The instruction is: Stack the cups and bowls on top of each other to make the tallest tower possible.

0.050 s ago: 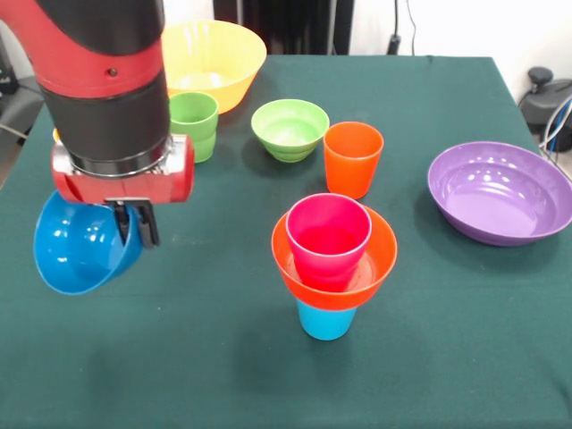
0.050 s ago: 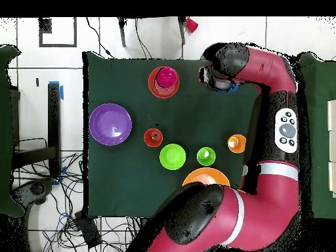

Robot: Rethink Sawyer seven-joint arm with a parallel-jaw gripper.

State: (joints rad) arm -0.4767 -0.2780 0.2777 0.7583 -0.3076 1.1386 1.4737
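Note:
My gripper (image 1: 134,225) is shut on the rim of a blue bowl (image 1: 76,250), one finger inside and one outside. The bowl hangs tilted above the table at the left, its opening facing the camera. The tower (image 1: 332,268) stands in the middle: a light blue cup (image 1: 324,322) at the bottom, an orange bowl (image 1: 304,264) on it, and a magenta cup (image 1: 327,234) in the bowl. In the overhead view the tower (image 2: 164,81) is near the far edge. There the arm covers the gripper, and only a sliver of the blue bowl (image 2: 224,87) shows.
Loose on the table are an orange cup (image 1: 353,158), a light green bowl (image 1: 290,128), a green cup (image 1: 193,123), a big yellow bowl (image 1: 214,58) and a purple bowl (image 1: 499,190). A yellow-orange cup (image 2: 236,142) stands close to the arm.

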